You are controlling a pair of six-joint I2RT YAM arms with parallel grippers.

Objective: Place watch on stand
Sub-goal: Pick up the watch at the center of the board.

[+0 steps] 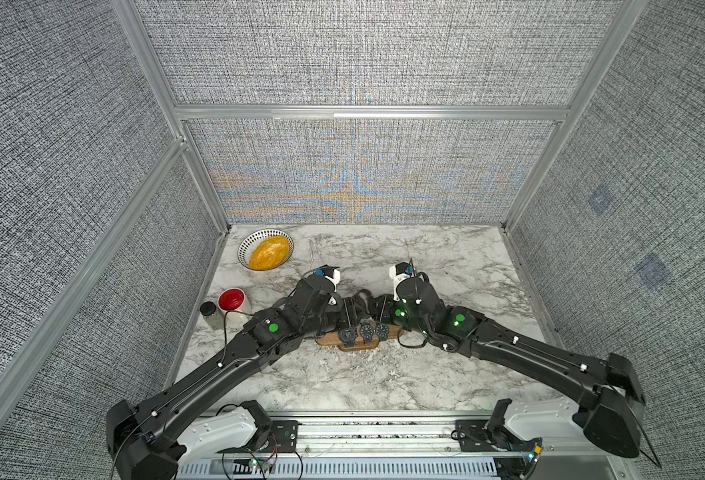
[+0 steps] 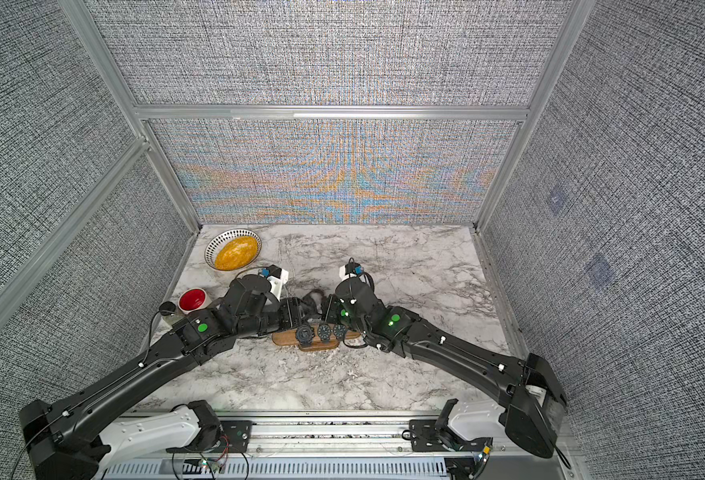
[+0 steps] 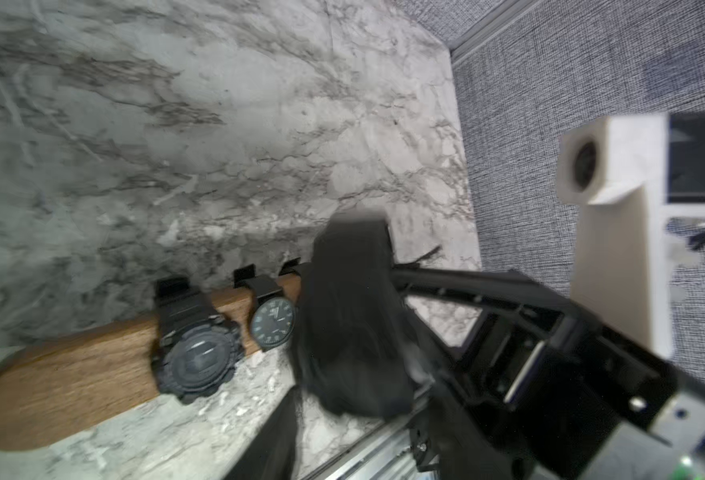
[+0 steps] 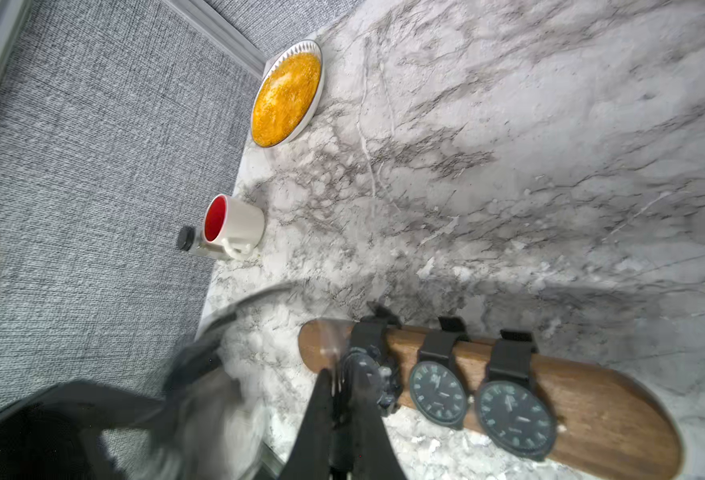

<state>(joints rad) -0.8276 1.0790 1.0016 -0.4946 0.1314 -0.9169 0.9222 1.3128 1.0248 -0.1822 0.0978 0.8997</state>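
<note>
Wood lies bare at both stand [image 4: 591, 415] ends; right claw [image 4: 334, 395] closed on something; left claw [image 1: 357, 311] half open.

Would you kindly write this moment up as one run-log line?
stand: three watches seated | right gripper: shut on something, by stand | left gripper: half open

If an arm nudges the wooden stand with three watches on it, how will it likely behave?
The stand looks like solid wood, so it should move stiffly as one piece. On the smooth marble table it would probably slide easily. Its long bar overhangs a shorter base, so a downward push near an end might tip it.
</note>
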